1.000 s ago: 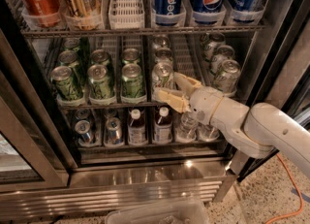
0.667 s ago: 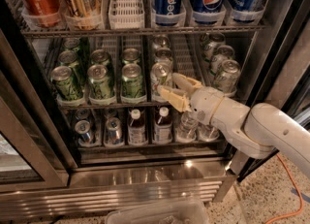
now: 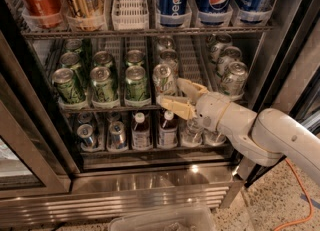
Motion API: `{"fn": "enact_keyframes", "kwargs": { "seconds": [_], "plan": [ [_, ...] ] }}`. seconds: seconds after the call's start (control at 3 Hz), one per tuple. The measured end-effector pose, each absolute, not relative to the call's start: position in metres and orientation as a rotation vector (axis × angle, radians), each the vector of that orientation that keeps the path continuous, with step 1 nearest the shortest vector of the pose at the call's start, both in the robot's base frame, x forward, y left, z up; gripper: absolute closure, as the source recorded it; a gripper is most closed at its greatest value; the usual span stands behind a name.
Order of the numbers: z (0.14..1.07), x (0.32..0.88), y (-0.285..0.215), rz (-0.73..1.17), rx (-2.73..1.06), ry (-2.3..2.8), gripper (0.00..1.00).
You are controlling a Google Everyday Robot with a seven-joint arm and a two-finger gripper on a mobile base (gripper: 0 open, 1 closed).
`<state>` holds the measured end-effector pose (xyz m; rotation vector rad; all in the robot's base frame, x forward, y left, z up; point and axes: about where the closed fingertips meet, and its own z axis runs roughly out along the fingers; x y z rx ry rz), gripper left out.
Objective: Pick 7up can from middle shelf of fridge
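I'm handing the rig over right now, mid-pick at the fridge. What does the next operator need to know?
Tool: open, reaching into the fridge at the front of the middle shelf. Its fingers are spread at the lower right of the 7up can; I cannot tell whether they touch it.
Things: the 7up can stands upright at the front of its lane, just right of the green cans.
Done: the reach to the can.
Left: close on the can, lift it off the shelf, draw it out of the fridge.
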<state>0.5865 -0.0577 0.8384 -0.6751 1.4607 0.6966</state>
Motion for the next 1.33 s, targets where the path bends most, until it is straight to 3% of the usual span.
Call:
{"fn": "enact_keyframes", "kwargs": {
  "seconds": [0.33,1.0,1.33],
  "plan": [
    [0.836,0.586,-0.057,0.697,-0.674,1.468,0.22],
    [0.833,0.598,-0.034,0.735,-0.666,1.451,0.27],
    [0.833,0.598,-0.033,0.738,-0.667,1.45,0.46]
  ]
}}
